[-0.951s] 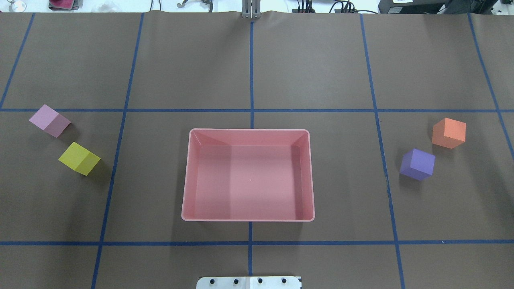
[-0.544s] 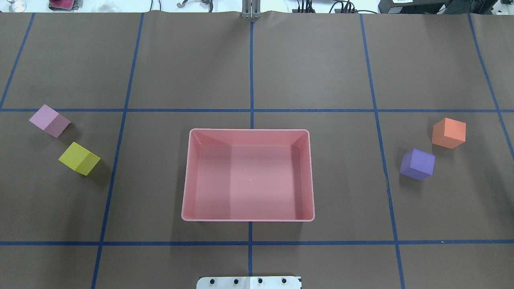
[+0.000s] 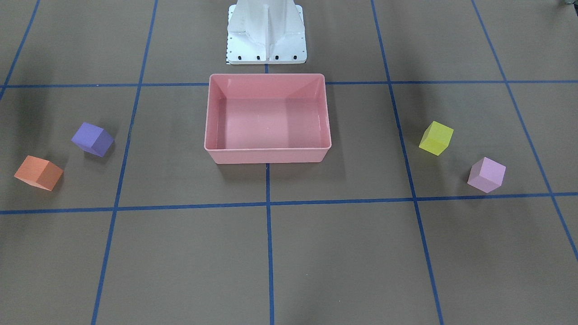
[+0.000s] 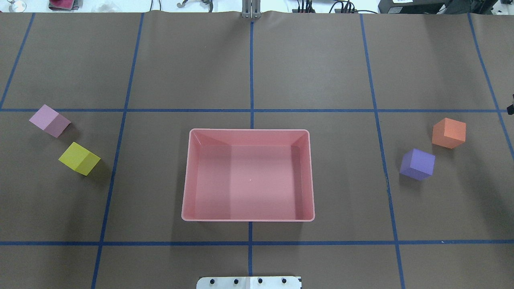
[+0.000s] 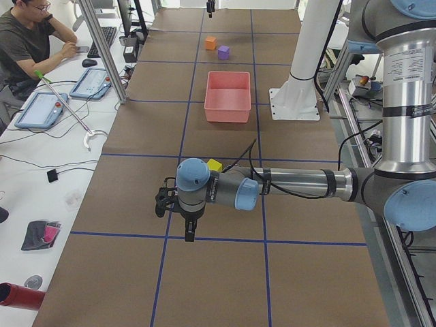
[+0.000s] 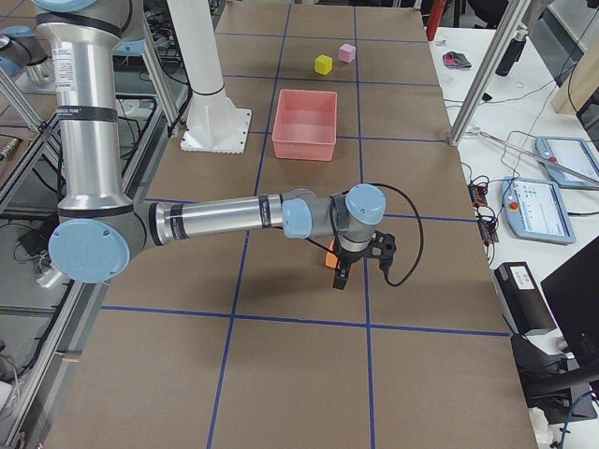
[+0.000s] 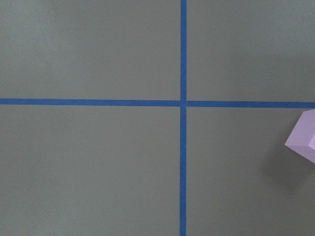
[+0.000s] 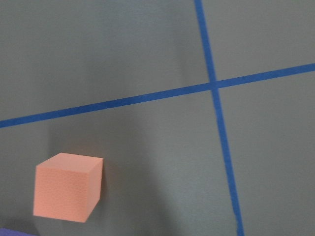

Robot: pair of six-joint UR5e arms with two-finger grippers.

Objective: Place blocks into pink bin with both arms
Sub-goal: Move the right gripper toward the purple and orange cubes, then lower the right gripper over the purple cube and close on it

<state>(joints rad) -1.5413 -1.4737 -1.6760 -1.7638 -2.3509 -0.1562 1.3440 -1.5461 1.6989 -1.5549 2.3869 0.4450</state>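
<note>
The pink bin (image 4: 249, 130) (image 3: 266, 156) stands empty at the table's middle. The light pink block (image 4: 49, 120) (image 3: 486, 174) and the yellow block (image 4: 79, 158) (image 3: 436, 138) lie on my left side. The purple block (image 4: 417, 164) (image 3: 92, 139) and the orange block (image 4: 449, 133) (image 3: 39, 173) lie on my right side. My left gripper (image 5: 189, 235) hangs beyond the yellow block (image 5: 214, 164); its wrist view catches the pink block (image 7: 305, 137). My right gripper (image 6: 339, 279) hangs by the orange block (image 6: 329, 254) (image 8: 66, 187). I cannot tell whether either is open.
The white base pedestal (image 3: 266, 36) stands right behind the bin. Blue tape lines grid the brown table cover. An operators' bench with tablets (image 5: 41, 109) and a seated person (image 5: 27, 41) runs along the far side, with metal frame posts (image 5: 102, 48) at the table edge.
A small black piece has come into the overhead view's right edge, above the orange block. The blocks and the bin have not moved.
</note>
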